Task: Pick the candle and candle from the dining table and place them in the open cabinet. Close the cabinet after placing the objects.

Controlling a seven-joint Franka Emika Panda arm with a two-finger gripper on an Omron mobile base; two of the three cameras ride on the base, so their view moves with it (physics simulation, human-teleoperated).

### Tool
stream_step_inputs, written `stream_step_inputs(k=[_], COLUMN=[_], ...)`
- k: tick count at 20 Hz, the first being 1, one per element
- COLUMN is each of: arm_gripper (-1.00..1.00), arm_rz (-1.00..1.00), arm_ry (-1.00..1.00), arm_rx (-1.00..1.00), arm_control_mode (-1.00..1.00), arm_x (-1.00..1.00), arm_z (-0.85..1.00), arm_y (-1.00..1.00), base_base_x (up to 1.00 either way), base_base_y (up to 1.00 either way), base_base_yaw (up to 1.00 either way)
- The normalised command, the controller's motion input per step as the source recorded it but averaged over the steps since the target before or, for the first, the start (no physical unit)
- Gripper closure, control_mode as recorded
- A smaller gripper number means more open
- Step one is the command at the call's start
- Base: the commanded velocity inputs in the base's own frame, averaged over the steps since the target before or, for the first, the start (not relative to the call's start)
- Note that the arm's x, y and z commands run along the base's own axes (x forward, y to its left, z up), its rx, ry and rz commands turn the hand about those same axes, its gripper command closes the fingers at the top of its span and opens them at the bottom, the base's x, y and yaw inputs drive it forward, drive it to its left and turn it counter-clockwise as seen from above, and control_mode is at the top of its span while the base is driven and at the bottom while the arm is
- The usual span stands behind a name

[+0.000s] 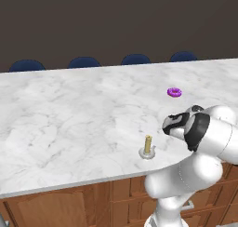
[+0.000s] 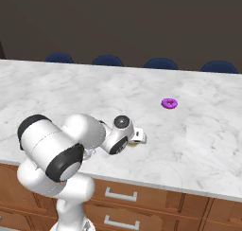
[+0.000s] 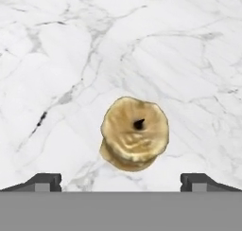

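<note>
Pincer is hanging spread wide, holding nothing; stubby candle is sitting at 12 o'clock btw its tips, on the desk.

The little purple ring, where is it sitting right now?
The purple ring lies flat on the marble dining table, toward the far right in the left base view, beyond the slim candle on its silver dish and apart from it.

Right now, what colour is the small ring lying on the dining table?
Purple; the ring shows best in the left base view, on the white marble table.
</note>
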Motion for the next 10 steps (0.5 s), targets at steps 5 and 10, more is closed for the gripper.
stream_step_inputs(k=[5,10], arm_gripper=[-1.0,-1.0], arm_rz=[0.0,0.01], arm_ry=[0.0,0.0], arm_rx=[0.0,0.0], arm_control_mode=[-1.0,-1.0], arm_x=[0.34,0.23], arm_z=[-0.24,-0.17], arm_y=[-0.11,-0.13], base_base_x=[0.0,0.0], base_base_y=[0.0,0.0], base_base_yaw=[0.0,0.0])
